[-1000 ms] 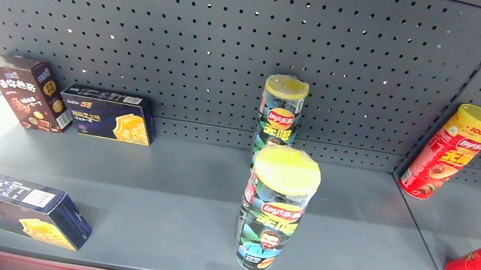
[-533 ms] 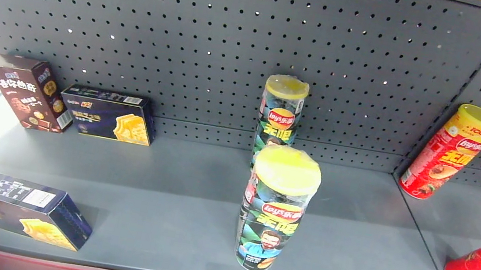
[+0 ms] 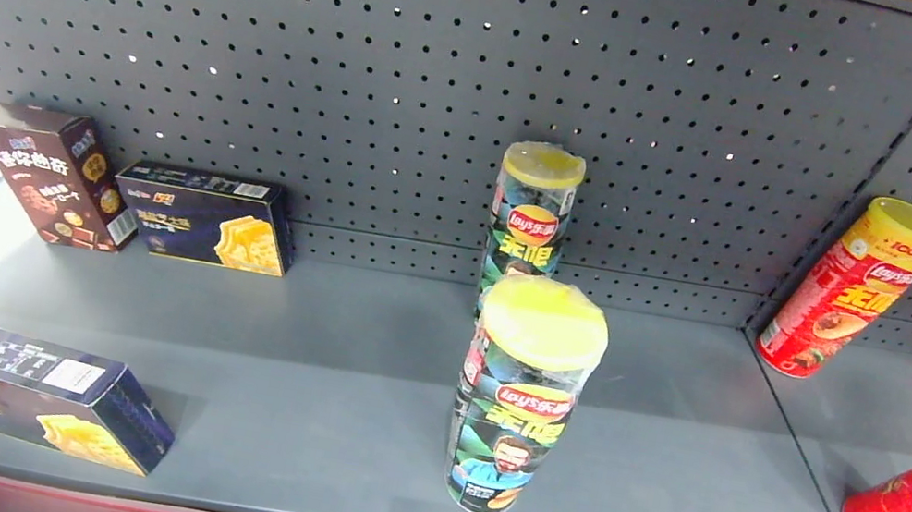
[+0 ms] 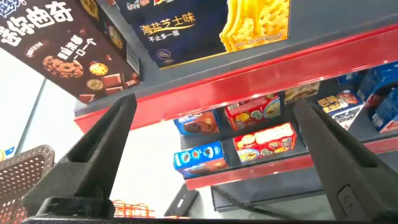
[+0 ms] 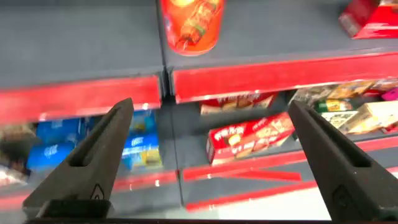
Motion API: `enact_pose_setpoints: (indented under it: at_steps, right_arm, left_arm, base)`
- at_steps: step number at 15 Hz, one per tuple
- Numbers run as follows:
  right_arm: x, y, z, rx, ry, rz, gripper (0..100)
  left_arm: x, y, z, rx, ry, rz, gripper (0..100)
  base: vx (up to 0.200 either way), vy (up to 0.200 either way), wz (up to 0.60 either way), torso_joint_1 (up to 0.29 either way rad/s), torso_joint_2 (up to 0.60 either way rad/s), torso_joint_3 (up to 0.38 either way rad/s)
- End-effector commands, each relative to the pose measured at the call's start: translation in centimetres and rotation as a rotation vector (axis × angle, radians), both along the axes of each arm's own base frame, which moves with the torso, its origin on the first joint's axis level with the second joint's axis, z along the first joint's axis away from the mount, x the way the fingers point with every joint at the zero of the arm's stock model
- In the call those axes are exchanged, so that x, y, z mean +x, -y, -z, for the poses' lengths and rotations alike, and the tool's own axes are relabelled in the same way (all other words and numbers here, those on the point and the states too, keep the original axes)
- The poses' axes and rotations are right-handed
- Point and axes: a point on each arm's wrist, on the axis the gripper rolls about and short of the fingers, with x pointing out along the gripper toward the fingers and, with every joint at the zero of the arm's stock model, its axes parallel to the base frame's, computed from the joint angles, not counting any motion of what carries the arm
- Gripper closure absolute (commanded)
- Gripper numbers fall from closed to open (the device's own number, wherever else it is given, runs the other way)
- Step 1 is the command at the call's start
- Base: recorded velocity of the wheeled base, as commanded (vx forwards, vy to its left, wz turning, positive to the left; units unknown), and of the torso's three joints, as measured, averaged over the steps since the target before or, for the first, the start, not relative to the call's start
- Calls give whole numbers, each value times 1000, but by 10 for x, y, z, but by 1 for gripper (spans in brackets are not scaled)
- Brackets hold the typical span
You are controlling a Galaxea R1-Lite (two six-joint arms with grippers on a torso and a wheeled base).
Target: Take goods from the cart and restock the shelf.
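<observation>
On the grey shelf (image 3: pixel 321 382): two green cans upright

Two yellow-lidded green chip cans are seen mid-shelf, the front can (image 3: pixel 522 399) set before the rear can (image 3: pixel 531 213). Left gripper (image 4: pixel 214 102) and right gripper (image 5: pixel 211 104) are spread wide, empty.

And there's the left gripper (image 4: pixel 213 102), spread wide, its two black fingers (image 4: pixel 93 162) splayed far apart and tapering to narrow tips. Over to the right gripper (image 5: pixel 210 104): same pose, black fingers (image 5: pixel 336 162) held well apart, tips pointing forward.
</observation>
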Motion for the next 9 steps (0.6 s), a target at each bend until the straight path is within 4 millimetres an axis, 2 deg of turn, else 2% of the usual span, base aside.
enact_pose_setpoints:
  at_steps: [1,7,9]
  right_arm:
    - [-3,-1,7,2,42,-69,0]
    - [-3,-2,7,-9,43,-74,0]
    - [-3,-2,7,-9,43,-74,0]
  left_arm:
    - [1,0,0,-1,-9,-2,0]
    - [1,0,0,-39,-18,-1,0]
    - [4,2,-1,-52,-50,-98,0]
  base:
    - [0,0,0,0,0,0]
    - [0,0,0,0,0,0]
    - [0,0,0,0,0,0]
